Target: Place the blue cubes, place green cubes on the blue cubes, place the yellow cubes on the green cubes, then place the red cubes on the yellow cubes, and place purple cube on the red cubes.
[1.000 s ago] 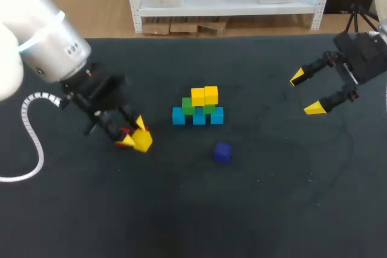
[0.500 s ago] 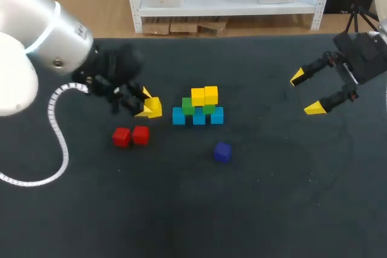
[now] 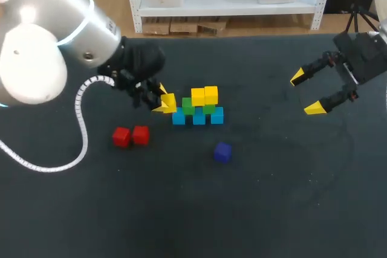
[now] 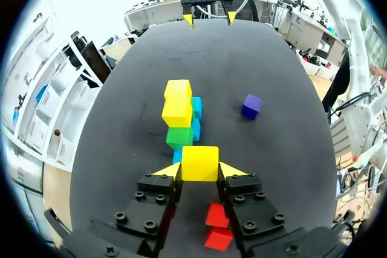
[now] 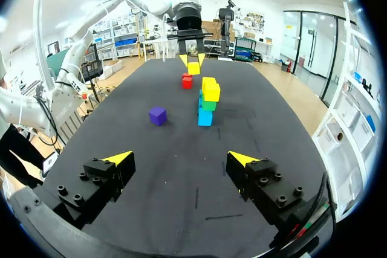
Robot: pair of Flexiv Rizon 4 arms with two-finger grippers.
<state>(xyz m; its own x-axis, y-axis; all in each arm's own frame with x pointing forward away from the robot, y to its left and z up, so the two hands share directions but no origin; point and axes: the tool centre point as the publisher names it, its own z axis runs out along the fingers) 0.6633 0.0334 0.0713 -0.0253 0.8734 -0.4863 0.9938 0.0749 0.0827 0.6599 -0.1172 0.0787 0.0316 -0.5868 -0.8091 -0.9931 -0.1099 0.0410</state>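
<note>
Dark, near-black table (image 3: 254, 209), matte top with a fine cloth-like grain, a few tiny pale specks scattered over it, faint curved scuffs toward its right side, straight far edge running across the head view

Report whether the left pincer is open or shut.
Shut: the left pincer holds a yellow cube, both tips against its sides.

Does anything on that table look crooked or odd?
Nothing spilled or damaged. The two yellow cubes atop the green cubes look slightly out of line with each other. A third yellow cube sits in the left tool.
</note>
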